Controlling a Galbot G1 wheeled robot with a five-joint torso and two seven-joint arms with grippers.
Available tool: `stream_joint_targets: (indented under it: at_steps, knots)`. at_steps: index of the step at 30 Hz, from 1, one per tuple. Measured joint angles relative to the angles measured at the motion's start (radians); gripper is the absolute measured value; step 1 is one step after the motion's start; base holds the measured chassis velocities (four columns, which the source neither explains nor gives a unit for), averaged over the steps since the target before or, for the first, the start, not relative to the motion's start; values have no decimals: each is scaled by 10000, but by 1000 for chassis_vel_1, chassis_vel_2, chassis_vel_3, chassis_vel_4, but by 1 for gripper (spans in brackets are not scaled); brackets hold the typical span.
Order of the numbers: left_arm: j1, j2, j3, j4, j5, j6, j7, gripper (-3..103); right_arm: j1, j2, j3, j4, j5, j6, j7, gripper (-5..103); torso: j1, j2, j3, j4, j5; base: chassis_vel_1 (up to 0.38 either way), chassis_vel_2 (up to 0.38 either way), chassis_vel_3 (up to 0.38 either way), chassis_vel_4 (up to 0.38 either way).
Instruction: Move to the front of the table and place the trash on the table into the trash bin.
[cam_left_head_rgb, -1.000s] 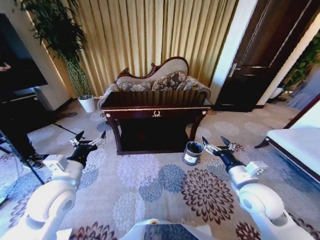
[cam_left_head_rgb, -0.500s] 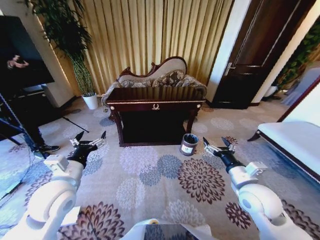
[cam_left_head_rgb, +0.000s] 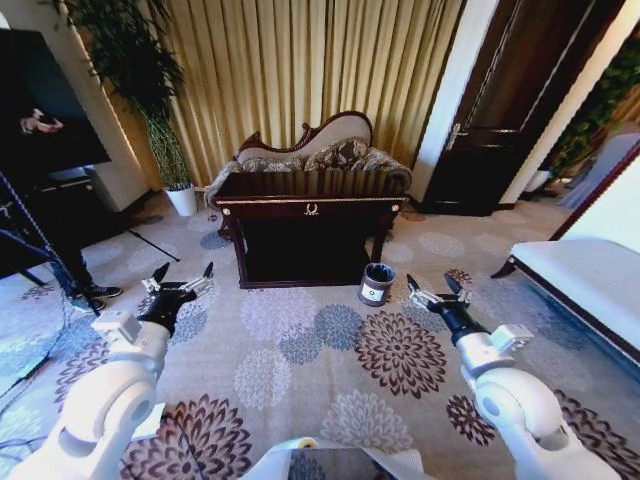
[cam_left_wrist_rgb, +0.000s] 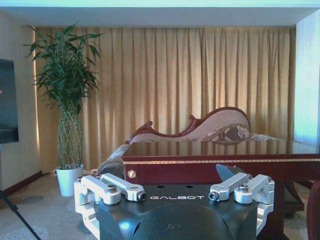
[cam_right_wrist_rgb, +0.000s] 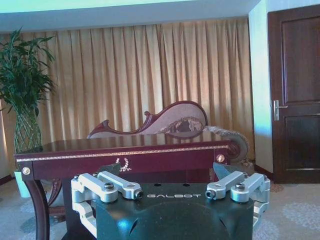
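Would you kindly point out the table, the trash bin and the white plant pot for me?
table (cam_left_head_rgb: 312, 209): head view, on the gold emblem of its front rail.
trash bin (cam_left_head_rgb: 376, 285): head view, on its side.
white plant pot (cam_left_wrist_rgb: 68, 181): left wrist view, on its wall.

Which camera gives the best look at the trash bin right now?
The head view: the trash bin stands whole on the carpet by the front right leg of the table, ahead of the right gripper. The wrist views face the table, and I can't make out the bin in either.

A carved-back sofa (cam_left_head_rgb: 318, 150) is standing before gold curtains (cam_left_head_rgb: 300, 70), a potted plant (cam_left_head_rgb: 150, 110) flanking it, a dark door (cam_left_head_rgb: 520, 100) opposite.
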Motion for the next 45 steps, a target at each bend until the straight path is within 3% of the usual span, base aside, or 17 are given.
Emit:
stream_joint_targets:
  at_steps: [45]
  knots:
    - [-8, -2, -8, 0, 18, 9, -6, 100, 3, -1, 17, 25, -20, -31, 22, 100, 0, 0, 1, 0, 3, 0, 0, 0, 0]
